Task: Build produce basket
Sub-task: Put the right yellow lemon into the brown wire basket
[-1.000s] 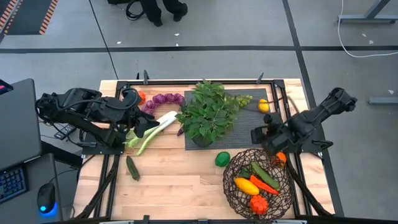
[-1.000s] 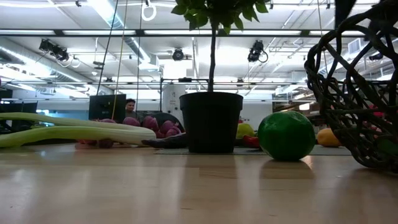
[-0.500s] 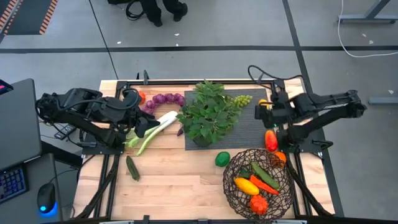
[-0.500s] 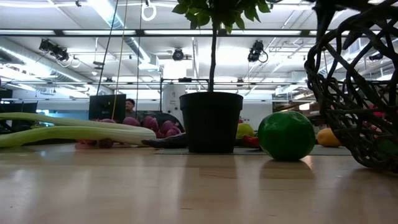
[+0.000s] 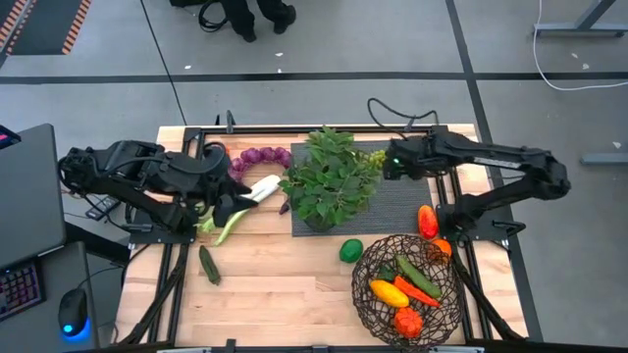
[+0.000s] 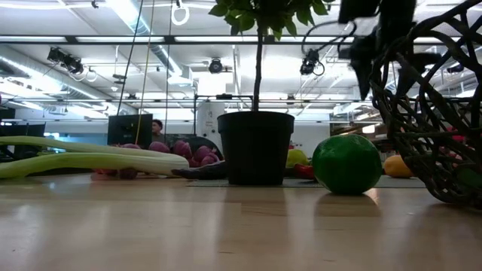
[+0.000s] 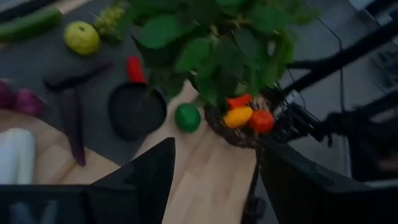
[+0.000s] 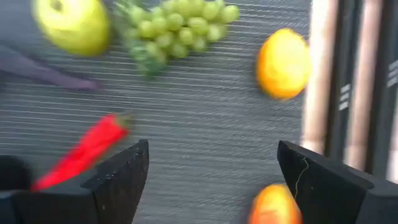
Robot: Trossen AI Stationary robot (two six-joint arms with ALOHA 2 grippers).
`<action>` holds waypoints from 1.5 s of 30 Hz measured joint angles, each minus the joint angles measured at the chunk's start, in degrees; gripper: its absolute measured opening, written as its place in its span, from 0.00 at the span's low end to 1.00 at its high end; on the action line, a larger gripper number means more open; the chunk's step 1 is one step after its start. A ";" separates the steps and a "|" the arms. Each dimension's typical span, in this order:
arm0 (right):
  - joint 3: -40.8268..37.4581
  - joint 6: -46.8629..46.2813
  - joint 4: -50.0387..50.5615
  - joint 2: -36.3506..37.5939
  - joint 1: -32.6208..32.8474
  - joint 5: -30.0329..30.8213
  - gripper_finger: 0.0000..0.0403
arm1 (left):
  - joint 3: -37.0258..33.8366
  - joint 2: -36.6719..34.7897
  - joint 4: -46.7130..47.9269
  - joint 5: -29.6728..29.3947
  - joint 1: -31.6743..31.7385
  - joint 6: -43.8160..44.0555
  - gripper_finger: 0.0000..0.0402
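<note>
A black pot (image 6: 256, 147) stands mid-table, a green lime (image 6: 346, 163) just beside it, the dark wire basket (image 6: 433, 113) at the right edge, and a pale leek (image 6: 83, 158) lying across the left.

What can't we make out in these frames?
- Left hand: whether it actually touches the leek, high view; the arm covers the contact.
- Basket: contents, low view; cut off by the picture's edge.
- Right hand: what lies under it, high view; the hand itself covers it.
</note>
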State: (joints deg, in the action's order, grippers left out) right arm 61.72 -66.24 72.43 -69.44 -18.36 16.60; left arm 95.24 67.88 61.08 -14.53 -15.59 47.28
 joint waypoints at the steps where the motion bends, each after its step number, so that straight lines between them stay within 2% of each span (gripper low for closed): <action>1: -0.34 2.83 0.15 -1.22 -1.74 0.03 0.90 | 0.00 0.00 0.01 0.57 -0.02 -0.16 0.58; 4: -1.55 8.56 1.92 -5.05 -6.95 0.43 0.92 | 0.00 0.00 0.56 0.84 -0.02 -1.63 0.58; 10: -3.23 17.71 0.05 -11.94 -15.73 -1.05 0.92 | 0.00 0.00 0.27 -1.22 0.36 3.59 0.58; 13: -3.24 23.62 -2.47 -15.03 -18.66 -3.08 0.92 | 0.00 0.00 0.31 -2.88 0.44 4.39 0.58; 22: -3.24 35.62 -3.71 -21.56 -24.64 -2.86 0.91 | 0.02 0.00 2.37 -4.33 0.75 4.07 0.58; 40: -3.23 42.49 -8.27 -23.31 -34.22 -6.40 0.91 | 0.02 -0.02 2.69 -4.41 8.36 5.03 0.58; 45: -3.22 42.54 -8.93 -23.31 -36.30 -11.24 0.91 | 0.05 -0.02 2.67 -4.38 9.59 5.05 0.58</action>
State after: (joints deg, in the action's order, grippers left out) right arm 58.50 -23.70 63.50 -92.75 -54.66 5.36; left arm 95.29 67.85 63.75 -18.91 -6.01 52.33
